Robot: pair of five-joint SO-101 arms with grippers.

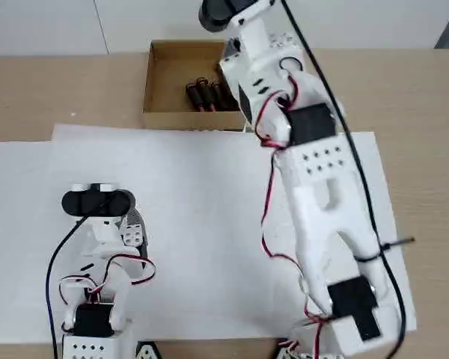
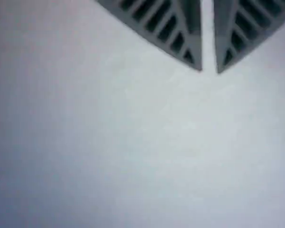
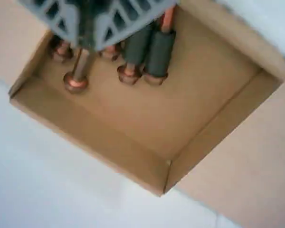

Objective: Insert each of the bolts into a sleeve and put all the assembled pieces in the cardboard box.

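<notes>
The cardboard box (image 1: 162, 82) stands at the table's far side, holding several assembled pieces (image 1: 206, 95) of dark sleeve with a copper bolt. My right arm (image 1: 314, 172) stretches over it. In the right wrist view my right gripper (image 3: 92, 42) hangs inside the box (image 3: 213, 128), shut on an assembled piece (image 3: 78, 71) whose copper bolt head points down at the box floor. Other assembled pieces (image 3: 152, 52) lie beside it. My left gripper (image 1: 132, 223) is low over the white paper near the front left, its tips (image 2: 209, 66) almost together with nothing between them.
A large white paper sheet (image 1: 202, 224) covers the middle of the wooden table (image 1: 45, 90). The box's walls (image 3: 99, 142) rise around my right gripper. Red and black cables hang off both arms.
</notes>
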